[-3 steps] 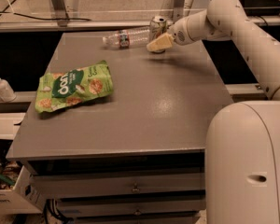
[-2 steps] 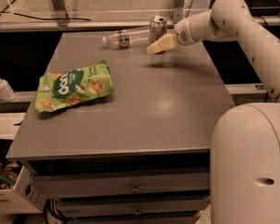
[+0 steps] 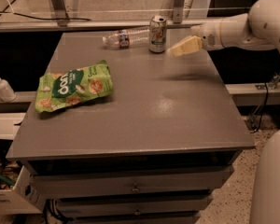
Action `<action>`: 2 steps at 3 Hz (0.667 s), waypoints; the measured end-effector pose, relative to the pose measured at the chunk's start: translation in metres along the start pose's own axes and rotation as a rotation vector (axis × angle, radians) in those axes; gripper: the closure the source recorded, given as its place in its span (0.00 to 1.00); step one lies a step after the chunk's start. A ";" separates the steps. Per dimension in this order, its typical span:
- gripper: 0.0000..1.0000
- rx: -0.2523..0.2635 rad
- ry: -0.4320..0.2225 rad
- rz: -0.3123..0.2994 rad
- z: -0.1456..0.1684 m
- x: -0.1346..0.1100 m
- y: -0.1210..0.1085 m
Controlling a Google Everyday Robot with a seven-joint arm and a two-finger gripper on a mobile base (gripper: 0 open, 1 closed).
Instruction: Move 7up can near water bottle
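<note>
Since 7up can stands upright just beside lying water bottle at far table edge, placement judged complete | gripper right of can, apart, carrying nothing | open-or-closed: cannot tell

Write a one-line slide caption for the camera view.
Pincer hovers right of the upright 7up can, which stands beside the lying water bottle at the table's far edge.
</note>
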State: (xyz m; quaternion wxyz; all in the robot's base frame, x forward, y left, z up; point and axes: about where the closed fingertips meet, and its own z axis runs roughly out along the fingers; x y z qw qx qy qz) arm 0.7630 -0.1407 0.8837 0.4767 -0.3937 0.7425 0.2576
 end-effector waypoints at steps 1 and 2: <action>0.00 -0.011 -0.042 -0.011 -0.062 0.008 0.016; 0.00 0.000 -0.042 -0.006 -0.069 0.013 0.013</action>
